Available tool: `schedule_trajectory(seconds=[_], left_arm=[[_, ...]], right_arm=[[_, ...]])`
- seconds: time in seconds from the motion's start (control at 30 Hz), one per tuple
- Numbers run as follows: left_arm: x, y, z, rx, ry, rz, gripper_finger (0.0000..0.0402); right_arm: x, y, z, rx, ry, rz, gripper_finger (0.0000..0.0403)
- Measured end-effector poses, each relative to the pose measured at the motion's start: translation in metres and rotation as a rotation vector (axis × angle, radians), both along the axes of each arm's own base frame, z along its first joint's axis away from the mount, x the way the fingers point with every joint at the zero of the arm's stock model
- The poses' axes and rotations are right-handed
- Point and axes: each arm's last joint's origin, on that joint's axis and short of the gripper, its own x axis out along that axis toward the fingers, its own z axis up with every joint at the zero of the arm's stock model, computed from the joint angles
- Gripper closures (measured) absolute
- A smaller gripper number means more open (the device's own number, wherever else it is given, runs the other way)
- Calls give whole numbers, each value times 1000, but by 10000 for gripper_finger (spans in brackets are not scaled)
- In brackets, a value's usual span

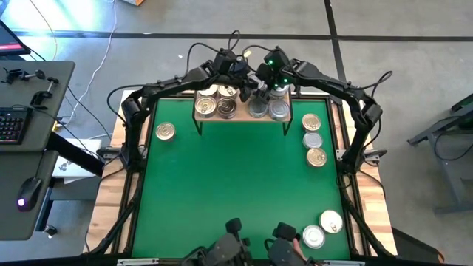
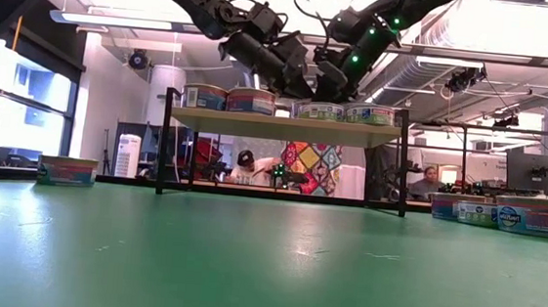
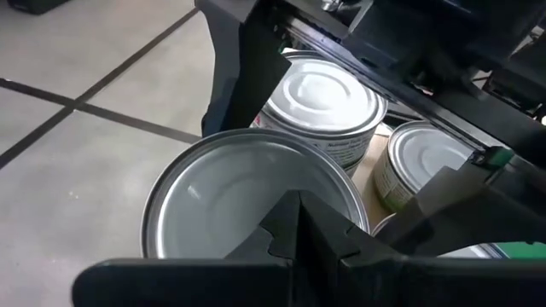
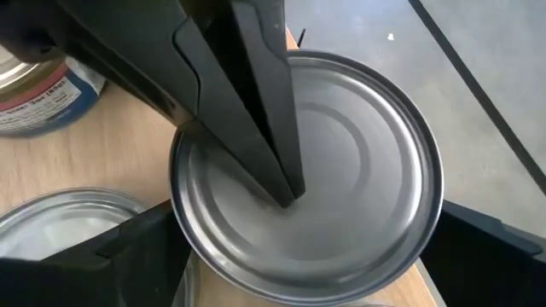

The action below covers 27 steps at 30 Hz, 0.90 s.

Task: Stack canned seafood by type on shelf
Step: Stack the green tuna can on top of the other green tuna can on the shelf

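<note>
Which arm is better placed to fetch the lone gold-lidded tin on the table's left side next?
Left. The gold-lidded tin lies on the left arm's side, near its base; the right gripper, over the shelf, would likely have to cross over.

One shelf (image 1: pixel 244 117), six tins off it on the green table (image 1: pixel 236 185).

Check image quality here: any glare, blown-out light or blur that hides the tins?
Low view: ceiling lights and windows blow out behind the shelf, leaving the arms silhouetted; foreground table soft. Left wrist view: nearest silver tin blurred behind dark fingers. Right wrist view: soft sheen on the silver lid.
</note>
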Motion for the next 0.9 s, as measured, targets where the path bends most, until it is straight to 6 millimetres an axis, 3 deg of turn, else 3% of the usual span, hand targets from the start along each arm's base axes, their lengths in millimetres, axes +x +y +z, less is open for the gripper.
schedule_trajectory(seconds=[0.53, 0.9], left_arm=[[-3, 1, -5, -9, 28, 5, 401], [-1, 0, -5, -1, 20, 12, 401]], right_arm=[[-4, 3, 13, 10, 40, 32, 14], [-1, 1, 8, 36, 54, 1, 15]])
